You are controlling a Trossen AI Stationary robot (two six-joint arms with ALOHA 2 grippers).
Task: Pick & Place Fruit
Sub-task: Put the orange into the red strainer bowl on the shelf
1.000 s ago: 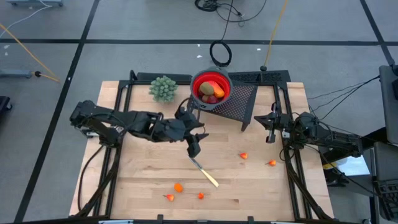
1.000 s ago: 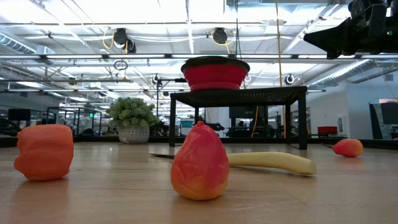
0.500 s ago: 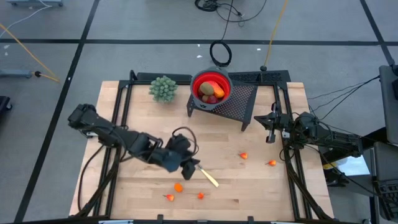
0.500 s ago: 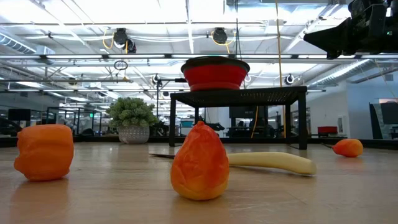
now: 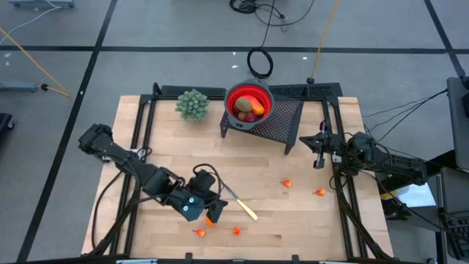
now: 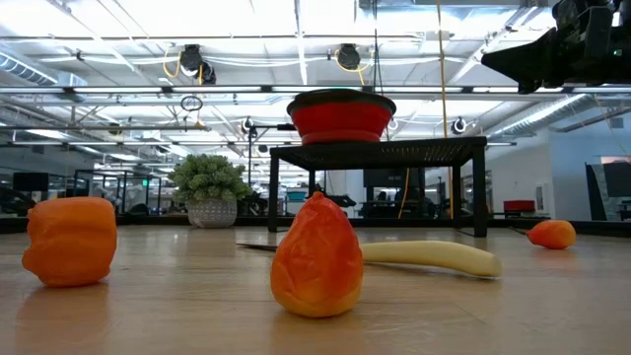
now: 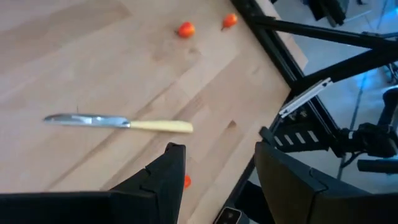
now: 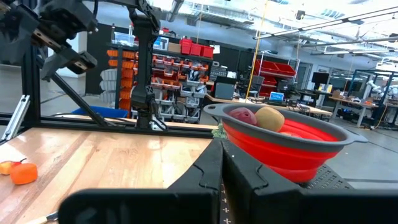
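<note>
Small orange fruit pieces lie on the wooden table: one [image 5: 210, 219] just under my left gripper, two [image 5: 199, 232] [image 5: 236, 230] near the front edge, and two [image 5: 288, 183] [image 5: 320, 192] at the right. More fruit [image 5: 245, 108] sits in the red bowl [image 5: 262, 96] on the black mesh stand. My left gripper [image 5: 209, 210] hovers open over the nearest orange piece, with nothing between its fingers [image 7: 168, 174]. My right gripper [image 5: 320, 151] waits shut at the table's right edge.
A knife with a pale handle [image 5: 242, 204] lies just right of my left gripper. A green potted plant [image 5: 193, 104] stands at the back, left of the bowl. The black mesh stand [image 5: 282, 121] rises at the back centre. A black frame [image 5: 341, 205] edges the table.
My left gripper has swung from the table's middle toward the near edge and sunk lower, rolling about its own axis. It now hangs over the orange piece left of the knife and has stayed open. Nothing on the table has moved.
</note>
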